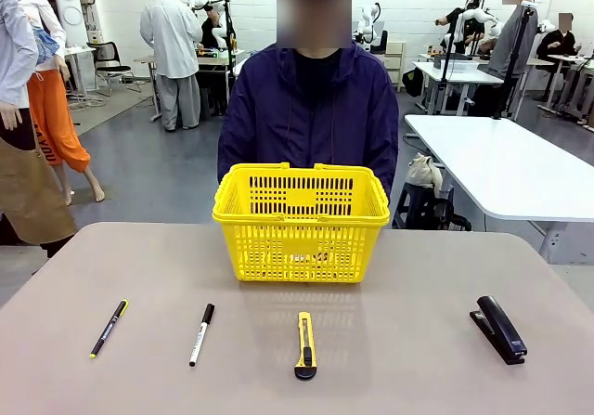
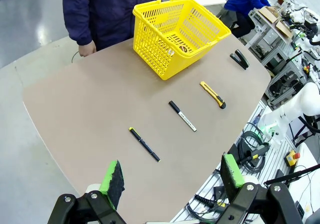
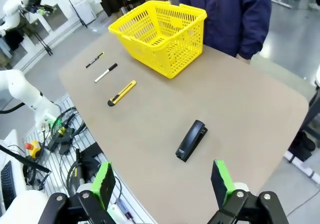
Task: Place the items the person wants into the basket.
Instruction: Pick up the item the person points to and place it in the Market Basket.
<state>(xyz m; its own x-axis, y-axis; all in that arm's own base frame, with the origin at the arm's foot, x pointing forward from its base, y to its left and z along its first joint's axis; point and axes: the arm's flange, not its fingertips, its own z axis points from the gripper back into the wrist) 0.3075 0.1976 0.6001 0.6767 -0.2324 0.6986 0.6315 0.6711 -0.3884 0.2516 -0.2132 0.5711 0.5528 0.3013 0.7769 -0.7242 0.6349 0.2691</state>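
The yellow basket (image 1: 302,248) (image 2: 195,26) (image 3: 150,33) stands at the far middle of the table, in front of the person (image 1: 311,109). In a row near my edge lie the black pen with yellow ends (image 1: 109,329) (image 2: 144,144) (image 3: 94,59) and the yellow-and-black utility knife (image 1: 305,344) (image 2: 213,94) (image 3: 122,92). My left gripper (image 2: 172,174) hangs open high above the pen's end of the table. My right gripper (image 3: 162,179) hangs open above the table's right side. Both hold nothing.
A white marker with a black cap (image 1: 201,334) (image 2: 182,116) (image 3: 106,72) lies between pen and knife. A black stapler (image 1: 499,329) (image 2: 240,59) (image 3: 191,140) lies at the right. The person's hand (image 2: 87,48) rests at the far table edge. Cables and equipment sit below my side.
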